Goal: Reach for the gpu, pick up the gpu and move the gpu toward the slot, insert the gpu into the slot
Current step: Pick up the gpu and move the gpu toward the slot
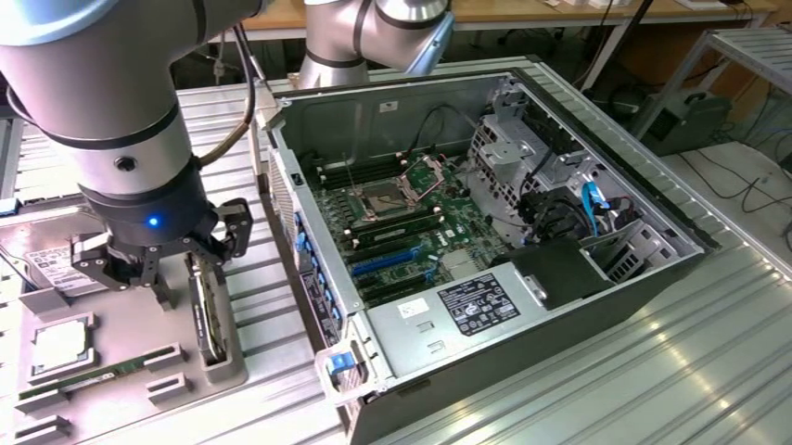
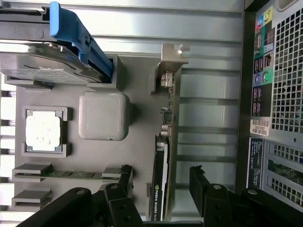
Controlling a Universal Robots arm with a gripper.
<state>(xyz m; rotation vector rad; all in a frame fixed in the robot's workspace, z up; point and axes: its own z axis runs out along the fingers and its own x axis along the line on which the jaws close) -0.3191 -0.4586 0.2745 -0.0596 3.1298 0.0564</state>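
The gripper [image 1: 185, 283] [image 2: 161, 169] hangs low over the grey parts tray [image 1: 124, 343] [image 2: 142, 123] with its two black fingers [image 2: 126, 176] spread wide apart. They straddle the gpu [image 1: 210, 324] [image 2: 161, 194], one finger on each side of it. In the wrist view a gap shows on either side of the card, so the pads seem not to touch it, though the near ends of the fingers are too dark to be sure. Nothing is clamped.

The gpu stands on its long edge in a holder along the tray edge nearest the computer case [image 1: 495, 232] [image 2: 279, 94]. Its silver bracket end points away from the gripper.

Further in on the tray sit a square processor [image 1: 59, 345] [image 2: 43, 132] in its own recess and a slim green memory stick [image 1: 106, 375] [image 2: 66, 174] beside it. A hard drive [image 1: 44, 260] [image 2: 42, 66] with a blue handle lies at the tray's far end.

The case lies open on the ribbed metal worktop [image 1: 644, 371] just beside the tray. The slot [image 1: 377, 264], a long blue strip on the green motherboard, is empty and well apart from the card.
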